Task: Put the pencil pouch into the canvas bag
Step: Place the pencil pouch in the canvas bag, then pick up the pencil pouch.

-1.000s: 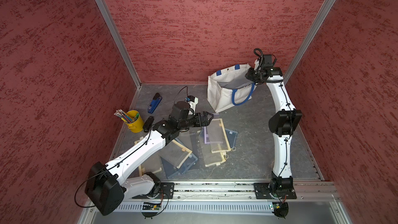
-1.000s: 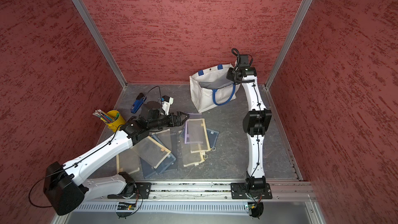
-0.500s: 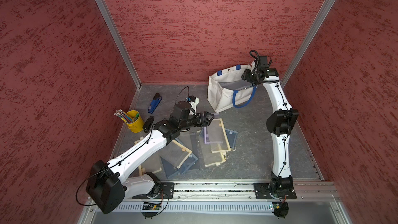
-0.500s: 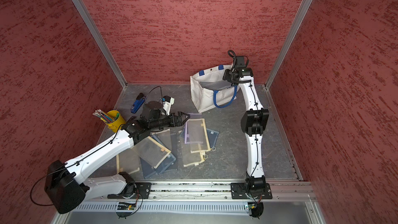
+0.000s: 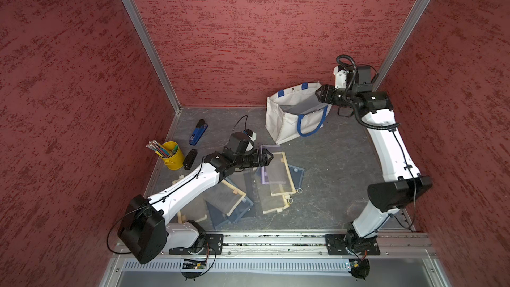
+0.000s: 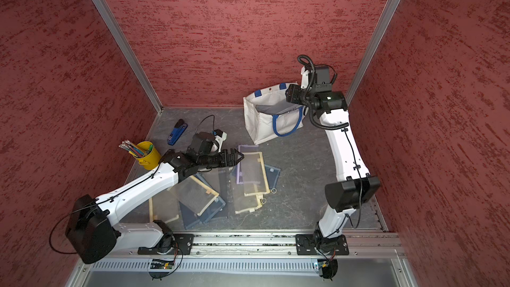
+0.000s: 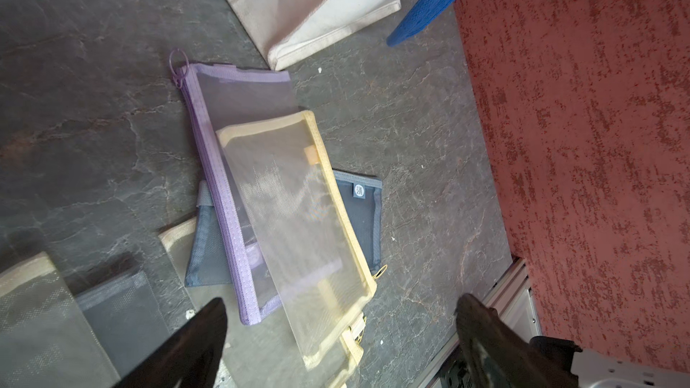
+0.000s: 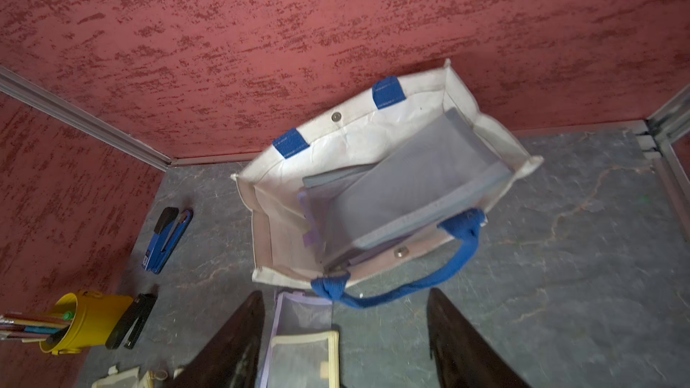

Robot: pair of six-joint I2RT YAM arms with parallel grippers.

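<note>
Grey marbled tabletop (image 5: pixel 331 167). Back right: canvas bag (image 5: pixel 287 125) standing, mouth up. Back left: blue stapler (image 5: pixel 198 132). Nearer, by left edge: yellow bucket (image 5: pixel 174 161) w/ pencils, black stapler-like item (image 5: pixel 190 159) just beside it. Centre-front: overlapping mesh pouches (image 5: pixel 278 173), trims yellow, purple, blue.

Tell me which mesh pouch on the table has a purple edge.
The purple pouch, the one lying closest to the canvas bag, partly covered by the yellow-edged pouch. The others have yellow or dark edges; the navy pouch lies beneath it.
</note>
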